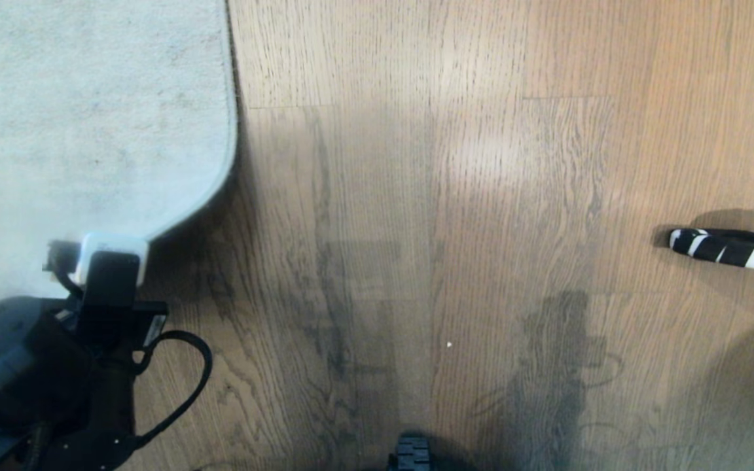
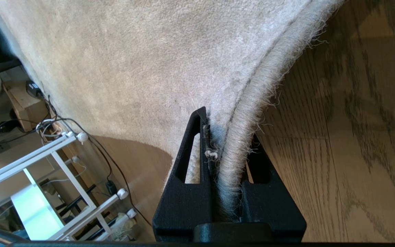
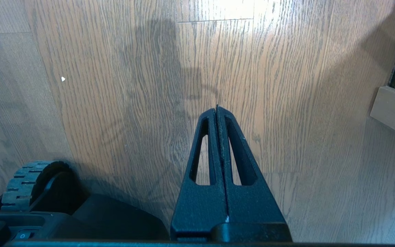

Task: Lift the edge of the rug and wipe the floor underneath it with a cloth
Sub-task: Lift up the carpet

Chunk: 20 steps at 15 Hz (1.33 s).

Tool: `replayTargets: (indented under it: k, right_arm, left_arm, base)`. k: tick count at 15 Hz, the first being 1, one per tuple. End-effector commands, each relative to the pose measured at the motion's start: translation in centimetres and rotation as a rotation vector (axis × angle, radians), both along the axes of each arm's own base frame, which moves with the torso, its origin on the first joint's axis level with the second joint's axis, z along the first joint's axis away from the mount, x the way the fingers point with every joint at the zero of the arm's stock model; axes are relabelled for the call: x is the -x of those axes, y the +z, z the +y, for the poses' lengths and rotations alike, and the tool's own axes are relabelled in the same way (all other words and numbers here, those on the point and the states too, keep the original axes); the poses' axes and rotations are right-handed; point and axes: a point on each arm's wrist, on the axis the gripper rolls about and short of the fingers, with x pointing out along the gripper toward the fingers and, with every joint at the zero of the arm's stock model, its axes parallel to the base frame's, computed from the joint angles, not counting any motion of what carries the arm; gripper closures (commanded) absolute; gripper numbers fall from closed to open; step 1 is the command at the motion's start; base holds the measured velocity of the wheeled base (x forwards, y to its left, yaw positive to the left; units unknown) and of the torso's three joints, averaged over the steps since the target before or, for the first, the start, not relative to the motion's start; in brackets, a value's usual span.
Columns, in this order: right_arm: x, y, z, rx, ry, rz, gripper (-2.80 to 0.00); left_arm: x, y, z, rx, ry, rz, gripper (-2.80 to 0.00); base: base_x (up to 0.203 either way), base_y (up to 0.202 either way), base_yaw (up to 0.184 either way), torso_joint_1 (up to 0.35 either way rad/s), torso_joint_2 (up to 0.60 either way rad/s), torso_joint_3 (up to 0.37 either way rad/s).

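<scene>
The pale grey rug (image 1: 89,118) fills the head view's upper left, and its rounded rug edge (image 1: 230,150) throws a dark shadow on the brown wood-grain floor (image 1: 416,229). My left gripper (image 2: 227,125) is shut on the fuzzy rug edge (image 2: 269,79), with the border pinched between the black fingers (image 2: 197,137). In the head view the left arm's wrist (image 1: 112,261) sits over that corner and hides the fingers. My right gripper (image 3: 217,108) is shut and empty above bare floor (image 3: 115,103). The cloth is out of view.
A white tool with a black-and-white striped tip (image 1: 711,243) lies on the floor at the right. The base wheel (image 1: 412,454) shows at the bottom centre. A wooden ledge (image 3: 393,109) is near the right gripper. A white rack (image 2: 63,171) and cables stand beyond the rug.
</scene>
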Motion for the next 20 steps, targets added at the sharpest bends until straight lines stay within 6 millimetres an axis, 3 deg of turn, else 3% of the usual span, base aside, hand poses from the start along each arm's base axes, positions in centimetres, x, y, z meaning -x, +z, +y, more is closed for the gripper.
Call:
replayTargets:
  k: [1,20]
  right_arm:
    - [0.00,-0.01,0.00,0.000,-0.001,0.000,0.00]
    - [0.00,-0.01,0.00,0.000,0.000,0.000,0.00]
  left_arm:
    - [0.11,0.18,0.07,0.006,0.007,-0.011,0.00]
    - [0.13,-0.35,0.12,-0.008,0.014,0.014,0.00]
  base:
    - [0.000,0.000,0.000,0.000,0.00,0.000]
    - [0.000,0.000,0.000,0.000,0.00,0.000]
